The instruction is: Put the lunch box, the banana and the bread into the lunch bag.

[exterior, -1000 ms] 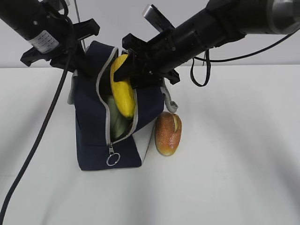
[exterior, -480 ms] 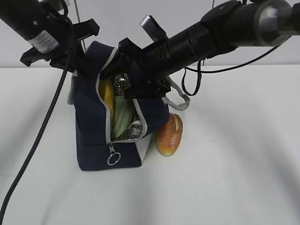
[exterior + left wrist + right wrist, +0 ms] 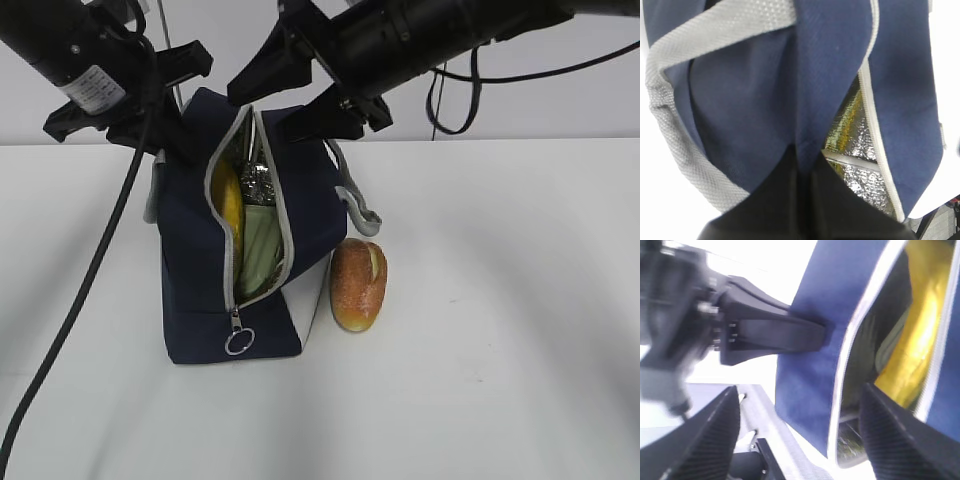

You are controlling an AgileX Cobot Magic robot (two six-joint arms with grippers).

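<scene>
Both fingers of the right gripper [image 3: 283, 92] stand spread wide apart with nothing between them, poised just above the mouth of the lunch bag [image 3: 195, 270]. On the other side, the left gripper [image 3: 180, 140] has its fingers pressed together on a fold of the bag's navy fabric at the top left edge, as the left wrist view shows with the cloth pinched between dark pads [image 3: 805, 200].

Inside the unzipped bag, the banana [image 3: 230, 205] stands on end along the left side of the opening, and the sage-green lid of the lunch box [image 3: 258, 250] shows beside it, lower down, against the silver foil lining [image 3: 255, 182]. A grey zipper runs down the front to a ring pull [image 3: 239, 342] near the base.

Outside, the bread [image 3: 358, 284] lies on the white table [image 3: 500, 350], touching or just beside the bag's lower right corner. A grey handle [image 3: 358, 208] hangs over the bag's right side, above the roll.
</scene>
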